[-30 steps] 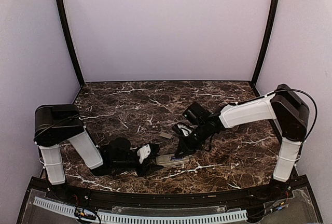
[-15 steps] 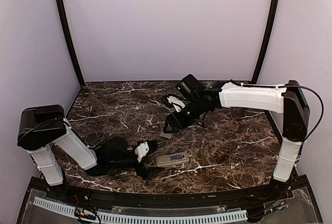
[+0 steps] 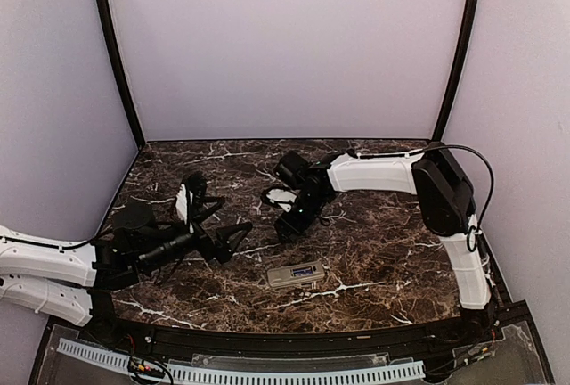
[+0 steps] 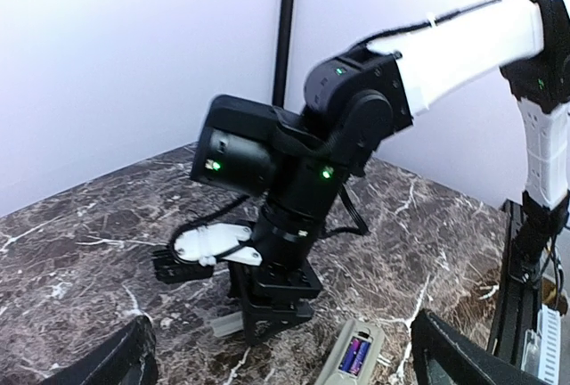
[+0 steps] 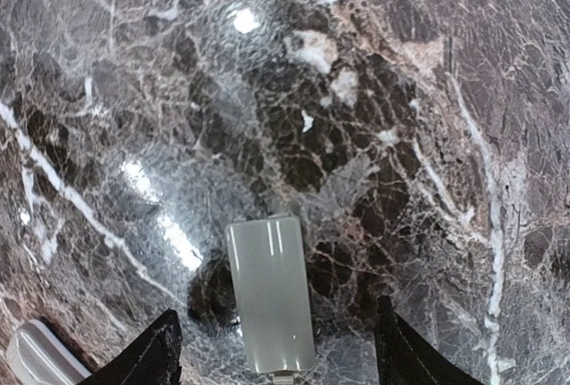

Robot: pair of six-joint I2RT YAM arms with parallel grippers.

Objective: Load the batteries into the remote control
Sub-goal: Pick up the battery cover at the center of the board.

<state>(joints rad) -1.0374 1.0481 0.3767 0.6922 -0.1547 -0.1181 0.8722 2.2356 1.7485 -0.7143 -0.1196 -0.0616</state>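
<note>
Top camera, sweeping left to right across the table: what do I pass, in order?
Left gripper, open → remote control, lying flat near the front edge → right arm's elbow joint. The right gripper hangs over the same stretch as the remote, so I leave it out of the order.

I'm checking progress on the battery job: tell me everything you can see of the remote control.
The remote control is a small grey-beige oblong, plastic-looking, lying flat and back-up on the marble table near the front edge. Its battery bay is open, with blue-purple batteries seated inside. Nothing else touches it.
</note>
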